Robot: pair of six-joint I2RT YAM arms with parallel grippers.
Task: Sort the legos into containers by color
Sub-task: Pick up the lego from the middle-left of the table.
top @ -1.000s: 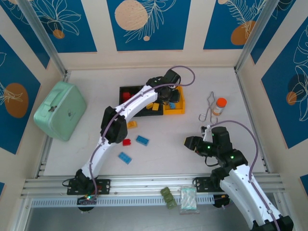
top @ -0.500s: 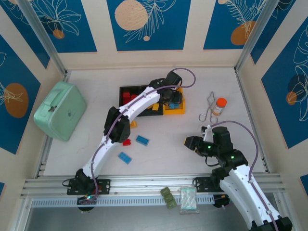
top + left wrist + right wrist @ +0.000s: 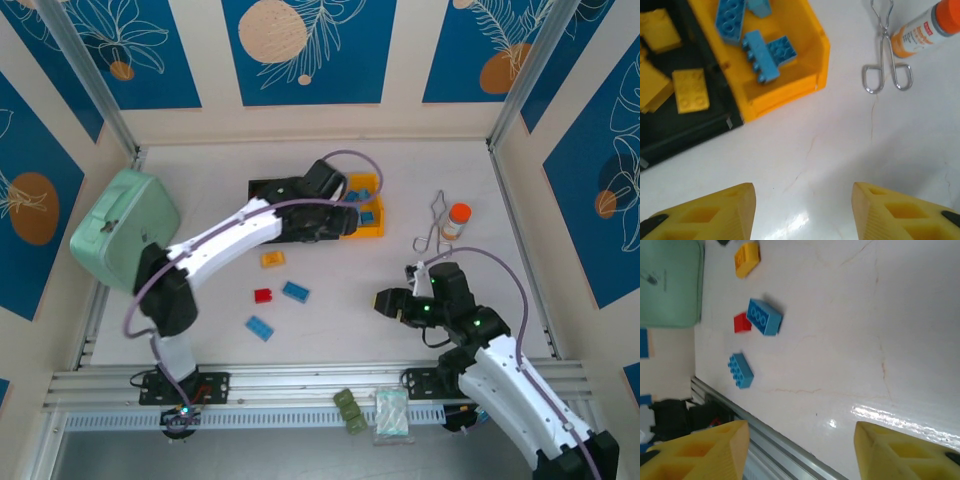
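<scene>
Hovering beside the yellow bin (image 3: 790, 95), my left gripper (image 3: 802, 202) stands parted and empty; my right gripper (image 3: 800, 442) likewise. Blue legos (image 3: 765, 57) lie in that bin, and four loose bricks (image 3: 295, 291) lie on the table (image 3: 420, 180) nearer me.

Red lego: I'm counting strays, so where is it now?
Top view: the red lego lies loose on the table, left of centre, with a blue lego just right of it and a yellow lego beyond it.
</scene>
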